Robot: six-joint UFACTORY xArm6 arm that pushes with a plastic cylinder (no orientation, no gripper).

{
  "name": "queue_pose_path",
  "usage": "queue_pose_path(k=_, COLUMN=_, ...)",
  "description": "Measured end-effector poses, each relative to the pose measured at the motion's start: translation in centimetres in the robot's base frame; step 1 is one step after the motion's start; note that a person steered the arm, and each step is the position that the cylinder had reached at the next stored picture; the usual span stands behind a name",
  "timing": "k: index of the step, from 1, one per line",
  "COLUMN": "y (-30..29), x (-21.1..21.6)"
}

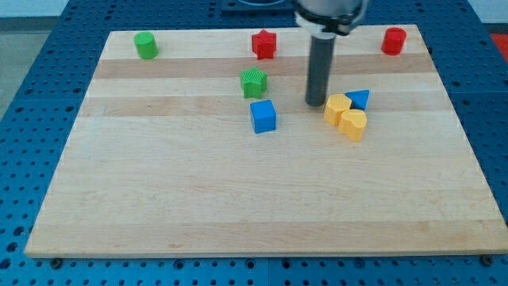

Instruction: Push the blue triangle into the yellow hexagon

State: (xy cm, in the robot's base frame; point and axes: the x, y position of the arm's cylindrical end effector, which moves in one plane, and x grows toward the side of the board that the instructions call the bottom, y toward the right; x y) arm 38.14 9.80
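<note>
The blue triangle (359, 99) lies right of the board's middle and touches the upper right side of the yellow hexagon (337, 107). A second yellow block (354, 125) sits against the hexagon's lower right. My tip (316, 104) rests on the board just left of the yellow hexagon, with a small gap between them. The dark rod rises from the tip to the view's top.
A blue cube (263, 116) lies left of my tip, with a green block (253, 83) above it. A red star-like block (263, 44), a green cylinder (146, 45) and a red cylinder (393, 40) stand along the top of the wooden board (238, 191).
</note>
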Motion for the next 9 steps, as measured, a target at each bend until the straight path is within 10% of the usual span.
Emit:
queue_pose_path(k=5, y=15.9, x=-0.9)
queue_pose_path(k=9, y=7.6, x=-0.3)
